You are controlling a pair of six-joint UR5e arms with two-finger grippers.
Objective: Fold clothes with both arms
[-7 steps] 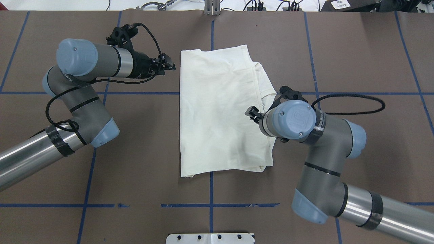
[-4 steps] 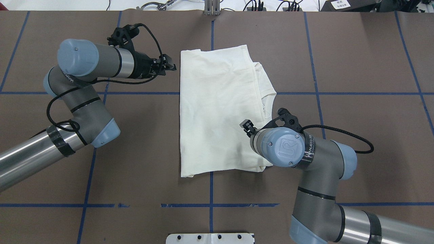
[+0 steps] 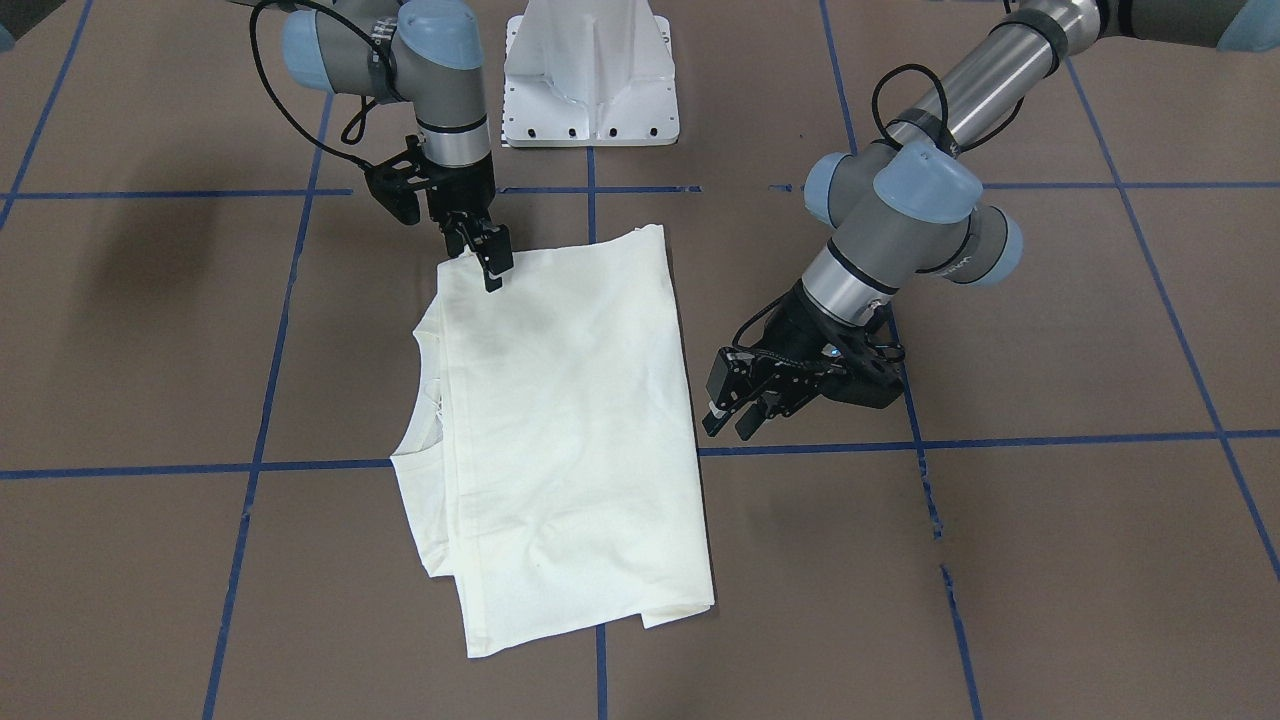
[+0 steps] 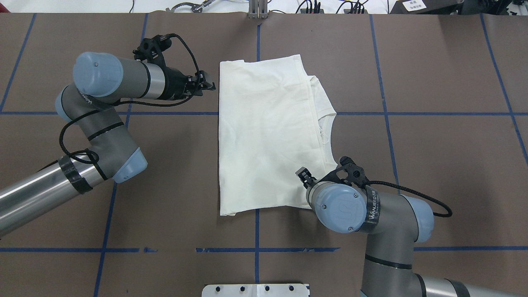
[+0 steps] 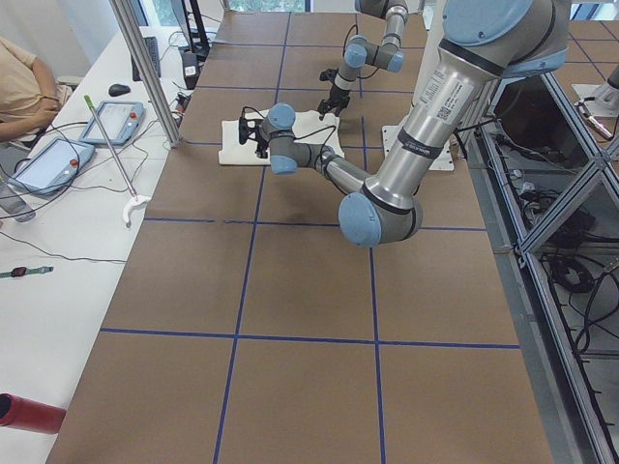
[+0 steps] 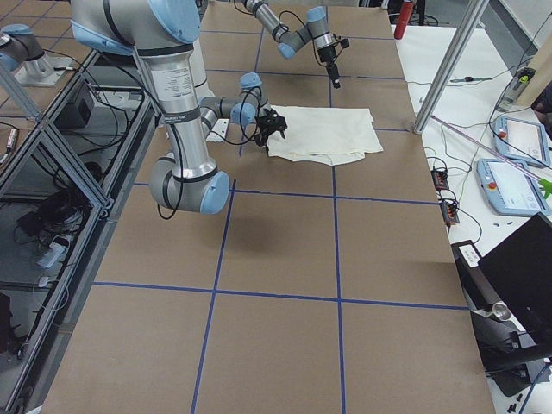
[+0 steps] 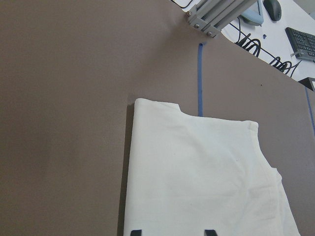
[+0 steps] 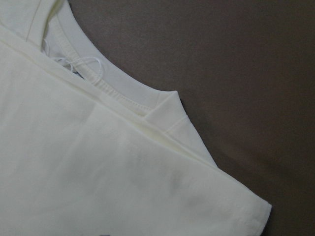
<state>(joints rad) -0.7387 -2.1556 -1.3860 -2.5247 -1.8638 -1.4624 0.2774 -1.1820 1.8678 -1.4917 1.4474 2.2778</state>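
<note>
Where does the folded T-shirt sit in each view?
Front-facing: T-shirt centre, collar left.
Overhead: centre, collar right.
Exterior left: small, top centre.
Exterior right: upper centre.
Left wrist: lower right.
Right wrist: fills left and bottom.
Landmark: blue tape line under it, absent only from right wrist.

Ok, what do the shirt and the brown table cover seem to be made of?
Shirt: likely a soft cotton-type knit, matte cream; it lies in limp folds, and the collar shows ribbing and stitching. Table cover: a smooth, matte brown sheet, perhaps paper or vinyl; the look leaves that open.
</note>
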